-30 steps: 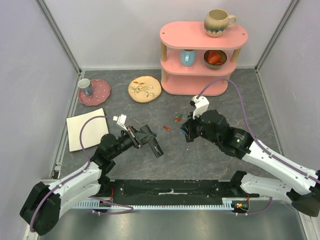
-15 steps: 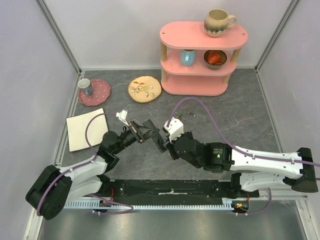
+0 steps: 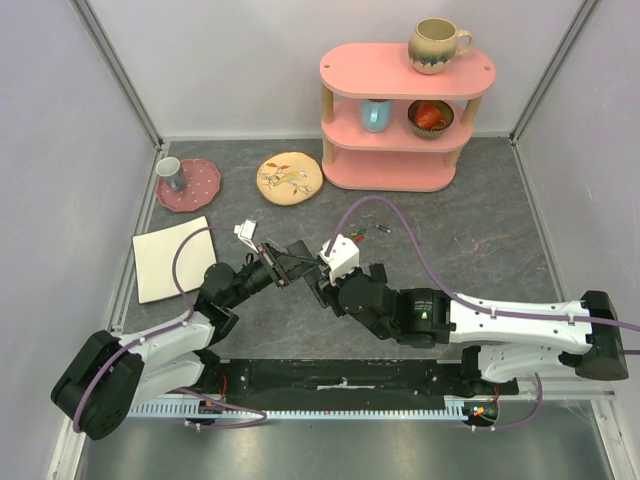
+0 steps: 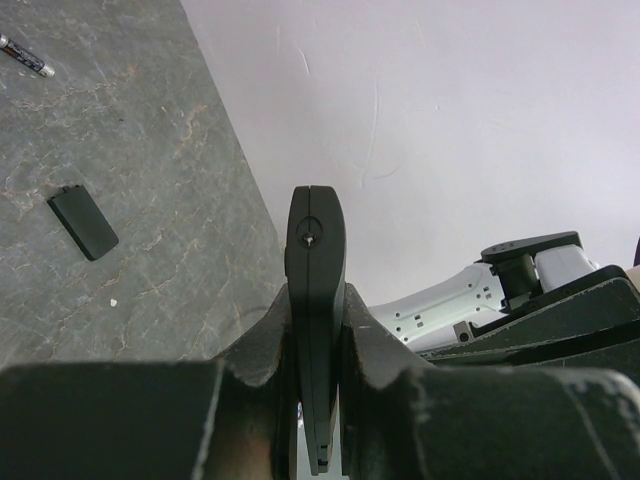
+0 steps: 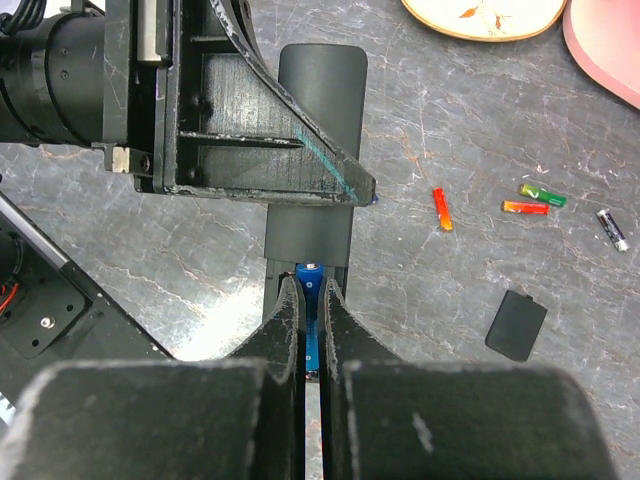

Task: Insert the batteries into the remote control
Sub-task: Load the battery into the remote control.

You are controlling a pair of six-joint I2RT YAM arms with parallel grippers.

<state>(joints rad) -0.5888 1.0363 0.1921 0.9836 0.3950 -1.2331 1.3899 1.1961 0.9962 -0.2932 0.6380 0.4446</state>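
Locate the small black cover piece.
In the right wrist view the cover piece lies flat on the grey table, right of the remote control, just below the loose red and green batteries.

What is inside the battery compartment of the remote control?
A blue battery shows in the remote control. The right gripper covers the rest, so another cell cannot be seen.

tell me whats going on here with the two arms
The left gripper is clamped on the black remote control. The right gripper pinches a blue battery and has it at the remote's near end, apparently seating it in the compartment. A few other batteries and the small black cover lie loose on the table.
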